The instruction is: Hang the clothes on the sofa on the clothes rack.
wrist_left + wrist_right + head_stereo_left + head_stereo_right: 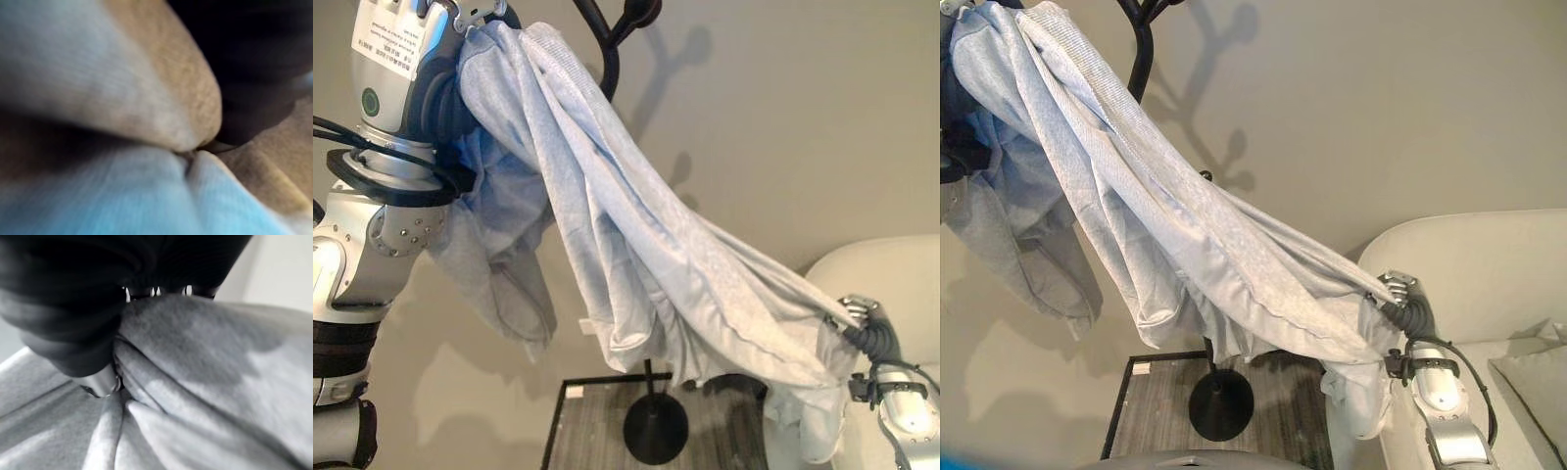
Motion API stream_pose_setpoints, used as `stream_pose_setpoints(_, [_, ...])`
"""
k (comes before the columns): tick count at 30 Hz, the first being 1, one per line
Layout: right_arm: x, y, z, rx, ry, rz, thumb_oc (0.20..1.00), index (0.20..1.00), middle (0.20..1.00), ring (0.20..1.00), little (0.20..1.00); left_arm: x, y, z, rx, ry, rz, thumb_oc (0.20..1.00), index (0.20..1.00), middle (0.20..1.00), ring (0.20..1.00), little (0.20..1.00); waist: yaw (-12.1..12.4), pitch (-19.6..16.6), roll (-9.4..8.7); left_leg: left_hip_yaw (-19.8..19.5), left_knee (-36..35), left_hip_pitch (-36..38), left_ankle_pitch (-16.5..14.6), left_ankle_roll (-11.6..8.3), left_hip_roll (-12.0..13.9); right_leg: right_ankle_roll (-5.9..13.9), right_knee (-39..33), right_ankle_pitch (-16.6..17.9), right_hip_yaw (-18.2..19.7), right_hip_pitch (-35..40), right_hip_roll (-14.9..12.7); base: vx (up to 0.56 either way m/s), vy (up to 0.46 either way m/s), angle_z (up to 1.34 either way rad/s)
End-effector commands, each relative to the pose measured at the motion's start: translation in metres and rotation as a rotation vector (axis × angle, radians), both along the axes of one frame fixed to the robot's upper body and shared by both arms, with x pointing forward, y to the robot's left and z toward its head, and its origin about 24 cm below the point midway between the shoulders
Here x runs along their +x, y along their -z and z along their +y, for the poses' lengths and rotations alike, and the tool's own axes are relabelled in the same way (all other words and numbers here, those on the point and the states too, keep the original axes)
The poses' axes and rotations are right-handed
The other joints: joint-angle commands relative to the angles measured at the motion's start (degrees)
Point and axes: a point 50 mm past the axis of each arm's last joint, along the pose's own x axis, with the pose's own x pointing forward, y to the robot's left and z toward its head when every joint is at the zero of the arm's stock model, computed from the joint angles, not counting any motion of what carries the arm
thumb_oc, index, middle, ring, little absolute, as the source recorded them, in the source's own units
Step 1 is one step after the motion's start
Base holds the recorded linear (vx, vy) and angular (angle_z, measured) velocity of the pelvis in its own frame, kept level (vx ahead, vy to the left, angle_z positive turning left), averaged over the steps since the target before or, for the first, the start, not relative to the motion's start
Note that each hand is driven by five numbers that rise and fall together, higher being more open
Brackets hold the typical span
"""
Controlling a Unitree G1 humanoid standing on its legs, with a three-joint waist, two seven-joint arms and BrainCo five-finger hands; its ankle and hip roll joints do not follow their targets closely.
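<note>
A light grey garment (636, 255) is stretched in the air between my two hands. My left hand (450, 98) is raised at the upper left, shut on the garment's bunched top end, right beside the black clothes rack's upper hooks (607, 54). Loose folds hang below that hand. My right hand (1408, 305) is low at the right, in front of the sofa, shut on the garment's lower end. In the right wrist view its thumb (100, 382) presses into gathered cloth (205, 382). The left wrist view has the cloth (98, 88) close against the hand.
The rack's round black base (656, 428) stands on a dark grey floor panel (587, 431) below the garment. A white sofa (1489, 259) with a pale cushion (1538, 377) is at the right. A beige wall is behind.
</note>
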Motion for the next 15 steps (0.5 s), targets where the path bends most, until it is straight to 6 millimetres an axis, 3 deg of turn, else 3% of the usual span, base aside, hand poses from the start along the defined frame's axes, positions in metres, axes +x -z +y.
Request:
stream_pose_setpoints(1, [0.017, -0.062, -0.004, -0.162, 0.069, -0.319, 0.200, 0.200, 0.200, 0.200, 0.200, -0.020, -0.023, 0.008, -0.013, -0.034, -0.160, 0.200, 0.200, 0.200, 0.200, 0.200, -0.1, -1.2, -1.98, 2.7, 2.5, 3.8, -0.1, -1.99, 4.7, 3.69, -4.1, 6.0, 2.8, -1.3, -2.4, 0.00, 0.000, 0.00])
stream_pose_setpoints(10, [0.023, -0.149, -0.030, -0.534, 0.290, -0.612, 0.200, 0.200, 0.200, 0.200, 0.200, -0.012, -0.021, 0.010, -0.074, -0.018, -0.151, 0.200, 0.200, 0.200, 0.200, 0.200, 0.1, -1.8, -1.94, 2.2, 2.2, 3.8, -0.1, -1.82, 4.6, 3.65, -4.0, 5.6, 3.3, -1.1, -2.1, 0.00, 0.000, 0.00])
stream_pose_setpoints(15, [0.052, -0.186, -0.057, -0.658, 0.369, -0.571, 0.200, 0.200, 0.200, 0.200, 0.200, 0.024, -0.011, 0.016, -0.104, -0.073, -0.004, 0.200, 0.200, 0.200, 0.200, 0.200, 1.7, -1.9, -2.86, 2.2, 2.2, 3.5, 0.6, -2.49, 5.6, 3.20, -3.4, 4.6, 2.7, -1.0, -1.3, 0.01, -0.033, 0.03])
